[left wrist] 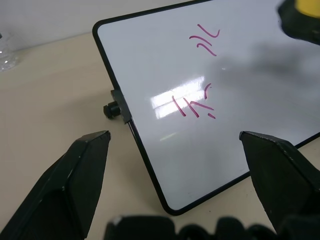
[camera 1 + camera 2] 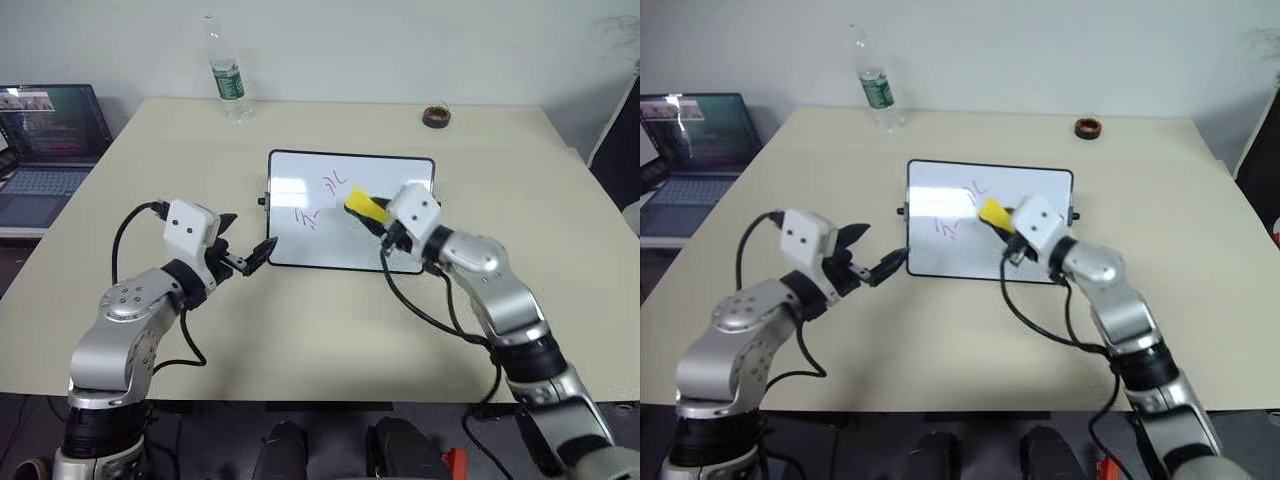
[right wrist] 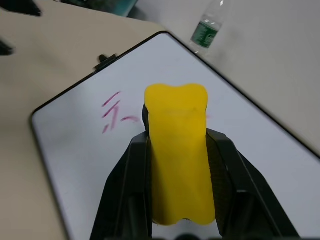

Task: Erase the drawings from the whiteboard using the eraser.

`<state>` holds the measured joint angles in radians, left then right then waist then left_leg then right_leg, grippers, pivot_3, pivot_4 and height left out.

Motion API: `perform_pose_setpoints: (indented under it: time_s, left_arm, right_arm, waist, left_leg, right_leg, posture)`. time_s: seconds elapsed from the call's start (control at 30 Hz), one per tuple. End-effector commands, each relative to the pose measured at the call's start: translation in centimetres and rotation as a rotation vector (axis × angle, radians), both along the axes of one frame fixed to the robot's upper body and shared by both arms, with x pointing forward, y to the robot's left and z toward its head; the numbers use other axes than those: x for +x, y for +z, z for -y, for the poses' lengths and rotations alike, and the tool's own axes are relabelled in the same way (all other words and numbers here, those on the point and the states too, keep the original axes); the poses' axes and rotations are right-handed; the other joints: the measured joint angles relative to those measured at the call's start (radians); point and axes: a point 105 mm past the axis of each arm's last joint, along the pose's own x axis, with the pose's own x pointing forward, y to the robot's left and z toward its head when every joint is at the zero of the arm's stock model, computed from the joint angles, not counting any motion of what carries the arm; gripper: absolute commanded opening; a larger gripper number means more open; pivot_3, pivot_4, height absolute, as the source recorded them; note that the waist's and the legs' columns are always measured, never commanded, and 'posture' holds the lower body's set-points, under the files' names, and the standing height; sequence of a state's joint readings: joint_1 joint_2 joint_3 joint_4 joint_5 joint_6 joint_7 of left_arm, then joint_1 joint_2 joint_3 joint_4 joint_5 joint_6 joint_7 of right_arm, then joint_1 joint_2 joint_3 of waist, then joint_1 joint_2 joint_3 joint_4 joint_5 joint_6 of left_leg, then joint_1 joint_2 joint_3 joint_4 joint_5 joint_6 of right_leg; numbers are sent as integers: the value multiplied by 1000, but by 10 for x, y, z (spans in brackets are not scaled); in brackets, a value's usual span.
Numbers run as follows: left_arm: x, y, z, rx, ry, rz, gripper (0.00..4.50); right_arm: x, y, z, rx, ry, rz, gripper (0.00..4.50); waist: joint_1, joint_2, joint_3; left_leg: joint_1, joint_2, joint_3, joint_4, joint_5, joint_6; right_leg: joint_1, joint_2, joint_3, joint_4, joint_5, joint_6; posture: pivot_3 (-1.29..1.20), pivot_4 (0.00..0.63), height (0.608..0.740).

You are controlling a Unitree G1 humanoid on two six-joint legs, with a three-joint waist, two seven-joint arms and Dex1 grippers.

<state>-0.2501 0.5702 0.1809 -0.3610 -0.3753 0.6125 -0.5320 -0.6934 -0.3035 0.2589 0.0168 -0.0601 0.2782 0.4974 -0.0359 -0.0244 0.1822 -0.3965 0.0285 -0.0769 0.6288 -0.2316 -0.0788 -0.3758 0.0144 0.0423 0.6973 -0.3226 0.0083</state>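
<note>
Eraser [image 3: 179, 165] clamped in right pincer [image 2: 372, 212], over whiteboard [image 2: 300, 190].

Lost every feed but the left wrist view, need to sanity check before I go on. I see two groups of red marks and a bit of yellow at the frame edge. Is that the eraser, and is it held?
Observer: Yes. The right gripper is shut on the eraser, over the whiteboard.
Operator: Any marks I can't see?
Observer: None clear. The head views show the same drawings, just to the robot's left of the eraser.
Operator: Left gripper touching the board?
Observer: No. The left gripper is open, beside the board's near left corner.
Operator: Anything else on the table?
Observer: A water bottle and a dark coil at the far edge.
</note>
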Motion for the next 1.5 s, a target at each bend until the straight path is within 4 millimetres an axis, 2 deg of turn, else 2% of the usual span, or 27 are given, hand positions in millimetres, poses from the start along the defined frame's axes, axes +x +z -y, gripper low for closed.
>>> perform_pose_setpoints:
  time_s: [0.03,0.2,0.3,0.37,0.43,0.5,0.6,0.77,0.83,0.97,1.07,1.27,1.33,1.43,1.5]
  left_arm:
    - [3,10,6,30,-37,45,4500]
    - [4,4,9,52,-63,38,4500]
    - [4,1,8,51,-64,38,4500]
    - [2,-2,8,51,-64,36,4500]
    - [1,-4,8,50,-65,33,4500]
    - [0,-6,7,52,-66,31,4500]
    - [1,-7,6,52,-66,32,4500]
    - [3,-8,10,54,-75,33,4500]
    - [2,-8,12,54,-81,33,4500]
    - [2,-7,14,54,-86,36,4500]
    - [2,-6,14,53,-88,35,4500]
    - [3,-7,14,51,-91,32,4500]
    - [3,-8,13,51,-90,29,4500]
    - [2,-10,13,51,-92,26,4500]
    - [2,-10,13,50,-93,25,4500]
  right_arm:
    - [25,5,-12,-52,-55,80,1111]
    - [54,7,-23,-90,-112,106,1111]
    - [62,0,-26,-86,-124,75,1111]
    - [60,-12,-32,-119,-85,43,1111]
    - [50,-32,-40,-205,6,-8,1111]
    - [42,-44,-43,-258,62,-34,1111]
    - [48,-33,-39,-212,12,-2,1111]
    - [72,10,-16,-56,-210,129,1111]
    - [77,12,-10,-36,-253,123,1111]
    - [76,-11,-10,-111,-227,52,1111]
    - [64,-33,-19,-206,-132,13,1111]
    - [52,-54,-20,-306,-57,-8,1110]
    - [55,-39,-17,-231,-96,35,1110]
    - [63,0,-5,-54,-212,157,1110]
    - [65,9,-1,3,-242,174,1110]
  waist:
    - [1,0,0]
    - [2,0,0]
    - [2,0,0]
    - [2,0,0]
    - [0,0,0]
    - [-5,0,0]
    - [-7,0,0]
    - [-5,0,0]
    - [2,0,0]
    - [4,0,0]
    - [3,0,0]
    - [1,0,-1]
    - [1,0,-1]
    - [1,0,0]
    - [5,0,0]
  left_leg:
    - [0,0,0,0,0,0]
    - [-3,0,1,0,0,0]
    - [-3,1,1,0,0,0]
    - [-3,1,1,0,0,0]
    - [-2,1,1,0,0,0]
    - [-1,1,1,0,0,0]
    - [0,1,1,0,0,0]
    - [0,1,1,1,0,0]
    - [-1,1,0,1,0,0]
    - [-1,1,0,0,0,0]
    - [-1,1,0,0,0,0]
    - [5,1,0,0,0,0]
    - [5,1,0,0,0,0]
    - [5,1,0,0,0,0]
    - [3,1,0,1,0,0]
  right_leg:
    - [0,0,0,0,0,0]
    - [-3,-1,0,0,0,0]
    - [-4,-1,1,0,0,0]
    - [-4,-1,1,1,0,0]
    - [-3,-1,1,1,0,0]
    - [-3,-1,1,2,0,0]
    - [-3,-1,1,3,0,0]
    - [-2,-1,1,5,0,0]
    - [-3,-1,1,5,0,0]
    - [-3,-2,1,3,0,0]
    - [-2,-2,1,3,0,0]
    - [3,-1,1,3,0,0]
    - [3,-1,1,3,0,0]
    - [3,-1,1,3,0,0]
    - [1,-1,0,3,0,0]
  posture:
    - [0,150,740]
    - [0,150,740]
    - [0,150,740]
    - [0,150,740]
    - [0,150,740]
    - [0,150,740]
    - [0,150,740]
    - [0,150,740]
    - [0,150,740]
    - [0,150,740]
    - [0,150,740]
    - [0,150,740]
    - [0,150,740]
    - [0,150,740]
    - [0,150,740]
